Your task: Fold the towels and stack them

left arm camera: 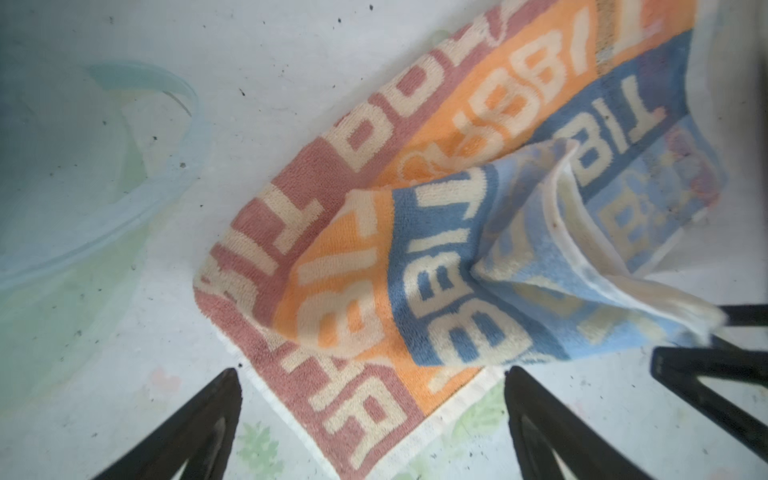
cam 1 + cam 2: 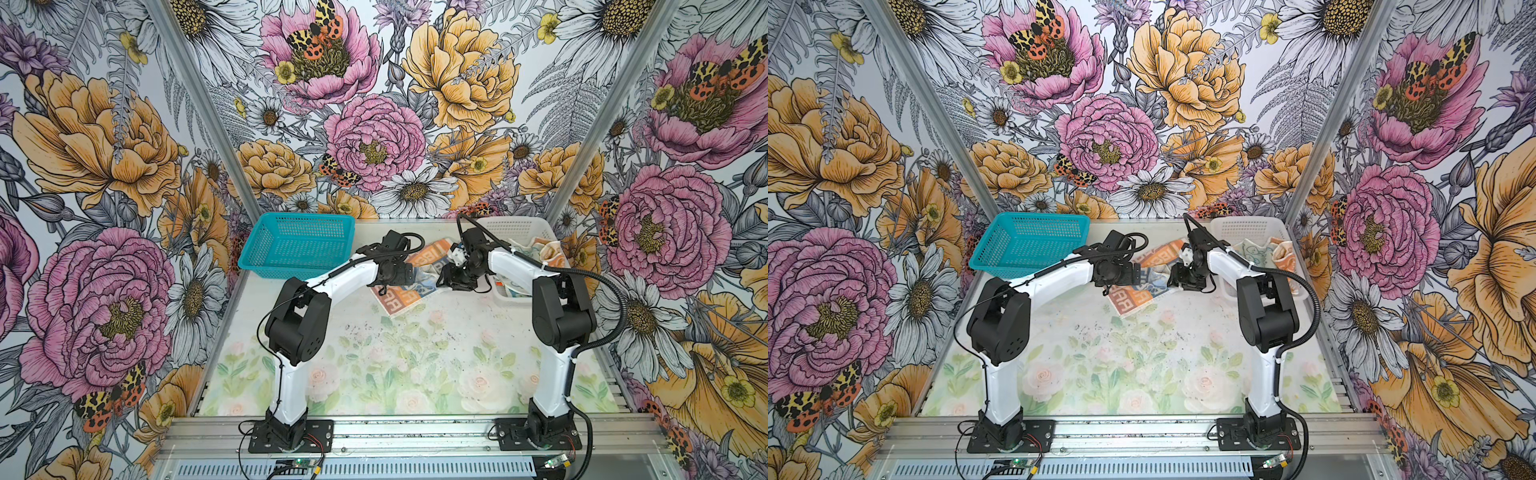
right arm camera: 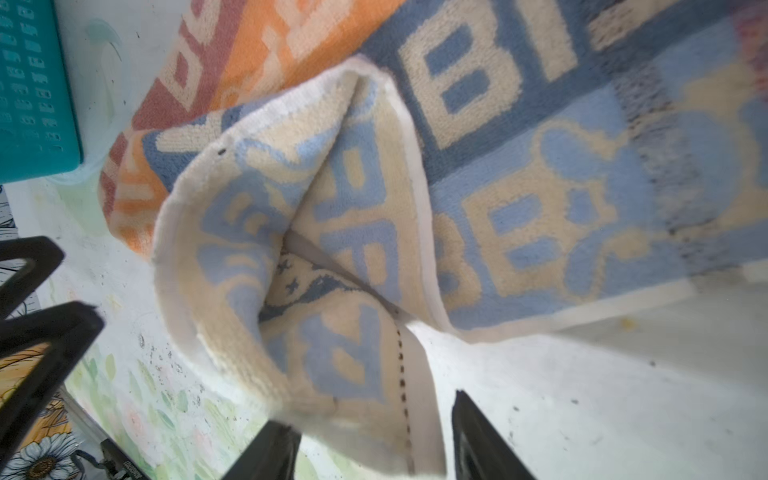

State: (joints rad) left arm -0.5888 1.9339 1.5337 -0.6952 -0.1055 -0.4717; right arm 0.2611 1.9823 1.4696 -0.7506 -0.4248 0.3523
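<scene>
Lying rumpled, looped-terry striped towel [image 1: 374,257]; left gripper [image 1: 372,370] agape, right gripper [image 3: 374,411] parted astride its hem.

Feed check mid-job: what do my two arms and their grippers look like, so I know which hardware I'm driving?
Both arms: white links, black joint housings, black base plates. The left arm carries a thin black cable; the right arm a thick ribbed black conduit. The left gripper and right gripper have black, tapering fingers.
</scene>
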